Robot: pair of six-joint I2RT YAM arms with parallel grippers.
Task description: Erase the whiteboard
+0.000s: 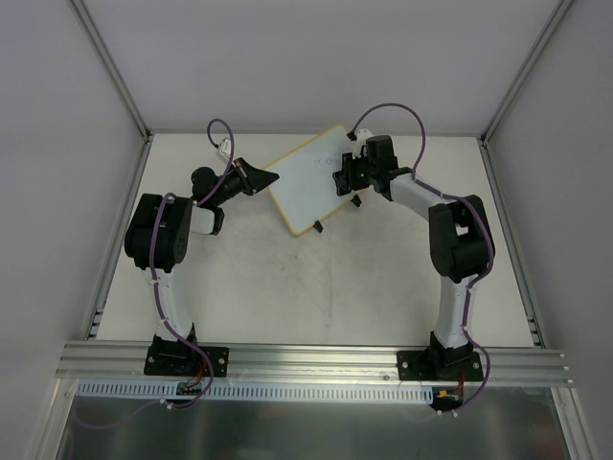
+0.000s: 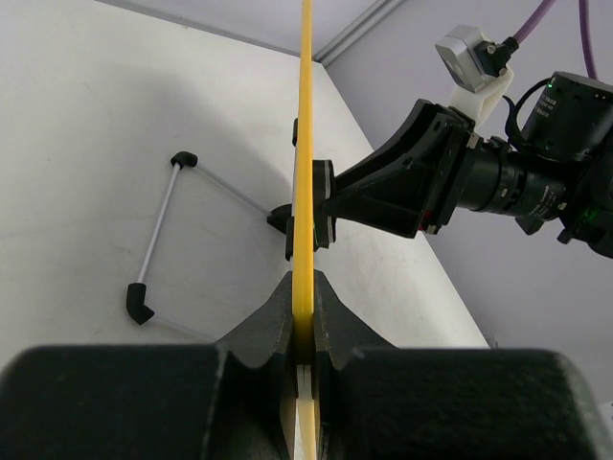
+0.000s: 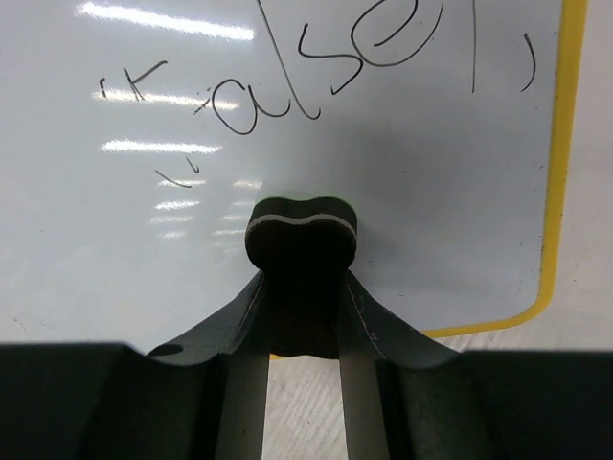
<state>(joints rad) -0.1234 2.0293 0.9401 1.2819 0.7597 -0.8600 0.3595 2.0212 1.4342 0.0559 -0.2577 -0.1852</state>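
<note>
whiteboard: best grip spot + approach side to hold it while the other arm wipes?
Grip the yellow frame edge of the whiteboard, coming from the left arm's side, one finger per face. The board is thin and flat, so the edge fits between fingers, and the written face is left free for the eraser. The left gripper clamps there.

White table [image 1: 287, 287] with wire stand [image 2: 159, 228]

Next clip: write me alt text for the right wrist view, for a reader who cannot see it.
The right end effector grips a small dark foam eraser block with a green edge, held at a glossy white whiteboard with a rounded yellow frame; whether they touch cannot be told. Above the eraser, dark handwriting crosses the board.
</note>
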